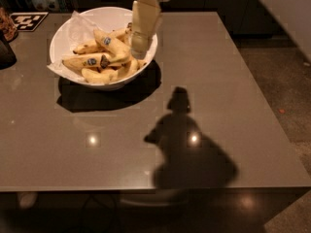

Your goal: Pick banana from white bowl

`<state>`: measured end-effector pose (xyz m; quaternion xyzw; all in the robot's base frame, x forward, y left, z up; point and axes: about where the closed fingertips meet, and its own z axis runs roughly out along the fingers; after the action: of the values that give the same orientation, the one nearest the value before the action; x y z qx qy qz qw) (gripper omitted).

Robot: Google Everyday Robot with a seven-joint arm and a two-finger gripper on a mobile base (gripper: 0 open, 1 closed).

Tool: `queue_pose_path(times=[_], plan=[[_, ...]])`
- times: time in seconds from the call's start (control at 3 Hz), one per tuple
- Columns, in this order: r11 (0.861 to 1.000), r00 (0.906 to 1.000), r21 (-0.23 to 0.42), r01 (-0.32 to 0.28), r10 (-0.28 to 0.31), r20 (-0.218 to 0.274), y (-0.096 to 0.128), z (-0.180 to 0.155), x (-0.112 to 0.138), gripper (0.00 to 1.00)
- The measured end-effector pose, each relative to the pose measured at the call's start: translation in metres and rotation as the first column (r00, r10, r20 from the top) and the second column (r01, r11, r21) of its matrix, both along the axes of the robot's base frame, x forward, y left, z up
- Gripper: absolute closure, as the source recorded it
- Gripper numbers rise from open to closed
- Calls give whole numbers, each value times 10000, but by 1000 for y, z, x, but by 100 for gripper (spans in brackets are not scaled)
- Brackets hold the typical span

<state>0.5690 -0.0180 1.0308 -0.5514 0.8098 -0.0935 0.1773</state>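
The white bowl stands on the far left part of the brown table, lined with crinkled white paper. Several yellow bananas with blue stickers lie piled in it. My gripper, cream-coloured under a white round wrist, hangs from the top of the view over the bowl's right rim, its tip just above the rightmost bananas. It holds nothing that I can see.
A black-and-white marker card lies at the table's far left corner, with a dark object at the left edge. The arm's shadow falls mid-table. Speckled floor lies right of the table edge.
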Motion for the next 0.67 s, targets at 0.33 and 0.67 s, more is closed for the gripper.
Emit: queue_pose_path(times=[0.33,0.67], plan=[[9995,9995,-63,-305,305,-37,36,-6,20,0],[9976,9979,315,-620,613,203,48,-5,24,0]])
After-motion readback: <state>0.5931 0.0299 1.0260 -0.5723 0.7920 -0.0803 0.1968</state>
